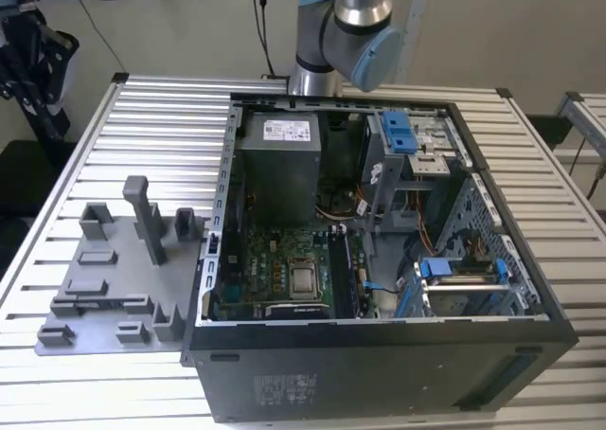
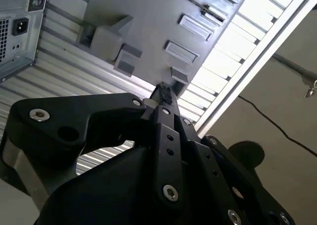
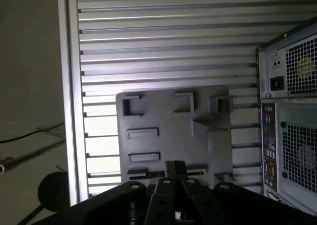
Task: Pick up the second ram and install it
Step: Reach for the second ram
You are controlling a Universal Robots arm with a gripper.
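Observation:
In both wrist views my gripper (image 2: 163,92) (image 3: 174,166) hangs high above the grey holder plate (image 2: 148,17) (image 3: 173,131). Its black fingers are pressed together at the tips with nothing between them. A thin memory stick stands in two of the plate's slots. Inside the open computer case (image 1: 379,373), dark narrow strips stand in the memory slots (image 1: 347,269) to the right of the processor socket. I cannot tell whether one of them is the second ram. The arm (image 1: 346,32) rises behind the case.
The case lies on its side on a ribbed metal table (image 1: 170,117), with the holder plate (image 1: 95,297) to the exterior view's left. Blue clips (image 1: 398,132) and a power supply (image 1: 279,165) sit inside. The table edge (image 3: 69,86) and floor cables lie beyond the plate.

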